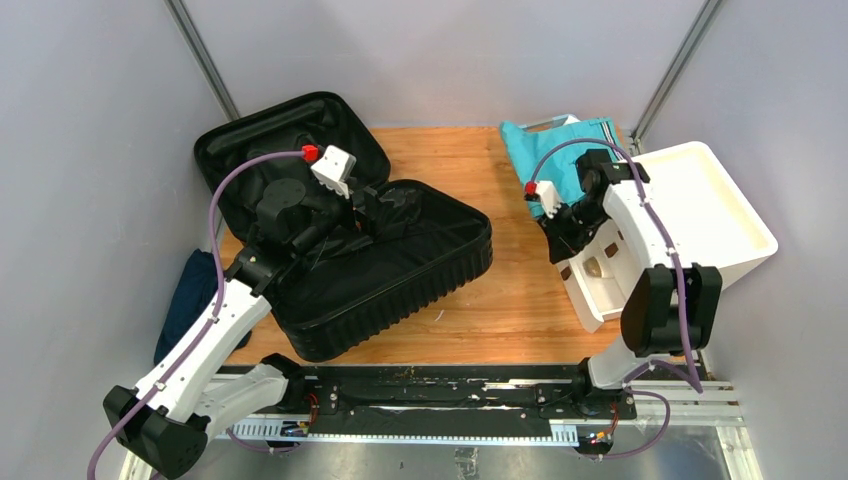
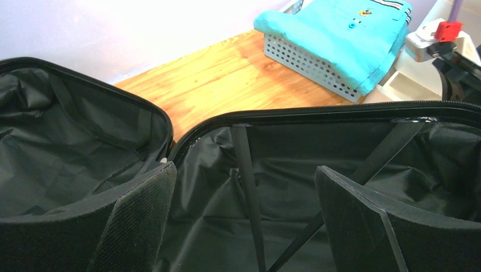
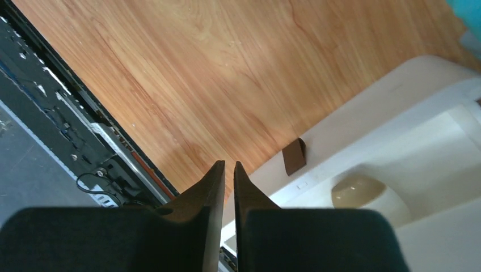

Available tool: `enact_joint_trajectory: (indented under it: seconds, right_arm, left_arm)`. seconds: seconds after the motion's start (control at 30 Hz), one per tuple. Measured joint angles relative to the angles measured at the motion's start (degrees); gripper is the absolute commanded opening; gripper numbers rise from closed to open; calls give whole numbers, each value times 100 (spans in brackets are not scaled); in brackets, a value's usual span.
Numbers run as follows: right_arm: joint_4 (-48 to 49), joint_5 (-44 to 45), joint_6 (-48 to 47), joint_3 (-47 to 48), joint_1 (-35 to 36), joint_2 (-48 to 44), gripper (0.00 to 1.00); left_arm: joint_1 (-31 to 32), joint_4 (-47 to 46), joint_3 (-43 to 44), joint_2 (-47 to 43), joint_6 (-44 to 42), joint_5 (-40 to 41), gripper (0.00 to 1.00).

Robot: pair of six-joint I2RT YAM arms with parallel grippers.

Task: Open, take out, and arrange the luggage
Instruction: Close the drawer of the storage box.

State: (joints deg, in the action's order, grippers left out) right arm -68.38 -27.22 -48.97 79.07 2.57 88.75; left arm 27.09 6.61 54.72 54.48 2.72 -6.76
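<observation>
The luggage, a black ribbed hard-shell suitcase, lies fully open on the left of the wooden table, with its lid half toward the back. My left gripper hovers over the hinge area. In the left wrist view it is open wide above the black lining and the crossed straps, holding nothing. My right gripper is at the front of the white drawer unit. Seen from the right wrist, it is shut to a thin slit, empty.
The white drawer unit stands at the right, with a brown tab on its front. Folded teal cloth rests on a light mesh basket at the back. A dark blue cloth lies at the table's left edge.
</observation>
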Motion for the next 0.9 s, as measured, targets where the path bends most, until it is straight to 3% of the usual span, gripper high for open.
enact_joint_trajectory:
  seconds: [0.1,0.27,0.53,0.73,0.9]
  right_arm:
    - [83,-109,208,-114,0,186,4]
    - [527,278,750,-546,0,374,5]
    - [1412,2033,1217,-1456,7,461,20]
    - [2020,3320,1084,-1932,0,267,32]
    - [2352,3919,861,-2035,-20,251,37]
  left_arm:
    - [0,4,0,-13,0,37,100]
    - [0,4,0,-66,0,68,100]
    - [0,68,0,-85,-63,105,100]
    - [0,81,0,-85,-68,105,100]
    - [0,81,0,-85,-83,105,100]
